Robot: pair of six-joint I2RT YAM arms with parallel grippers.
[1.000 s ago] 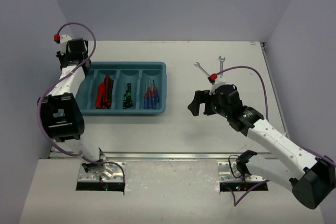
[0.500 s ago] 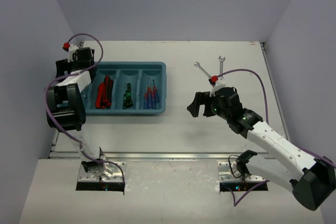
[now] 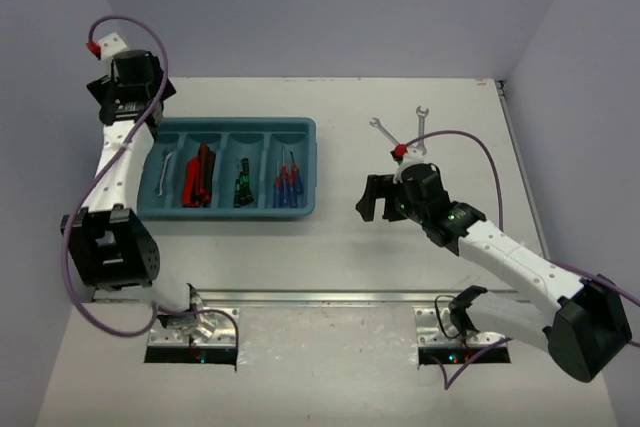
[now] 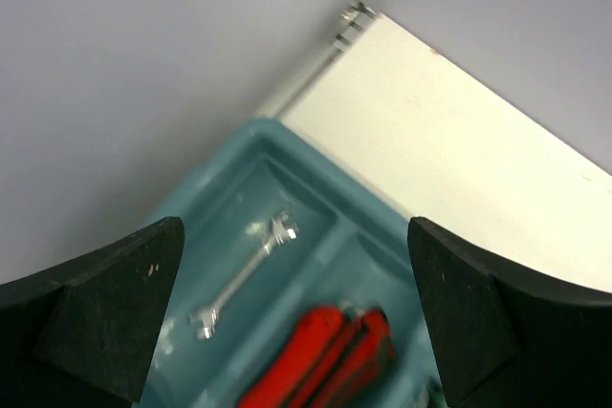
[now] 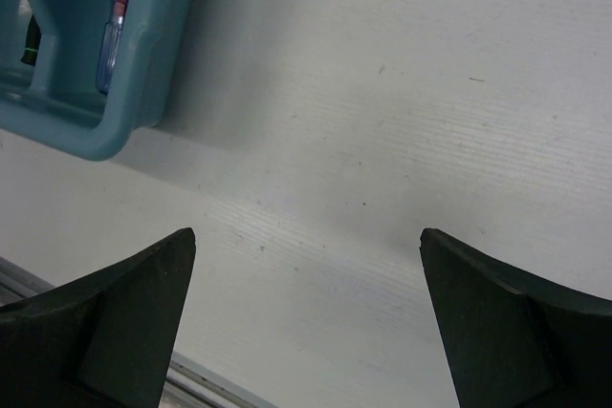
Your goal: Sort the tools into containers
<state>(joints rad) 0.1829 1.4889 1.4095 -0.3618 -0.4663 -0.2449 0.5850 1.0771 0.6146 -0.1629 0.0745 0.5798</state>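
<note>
White desk [image 3: 340, 257]: a wrench [image 4: 244, 274] now lies in the tray's [image 3: 240, 212] leftmost compartment, the left claw [image 4: 301, 303] released above it. Beyond the released right claw [image 5: 306, 322], two wrenches [image 3: 383, 130] remain unsorted.

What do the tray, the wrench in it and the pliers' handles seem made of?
The tray looks like moulded plastic: uniform teal, rounded rim, soft sheen. The wrench is probably bare steel: silvery, bright glints. The pliers seem to have plastic or rubber handles: solid red, no metallic shine.
</note>
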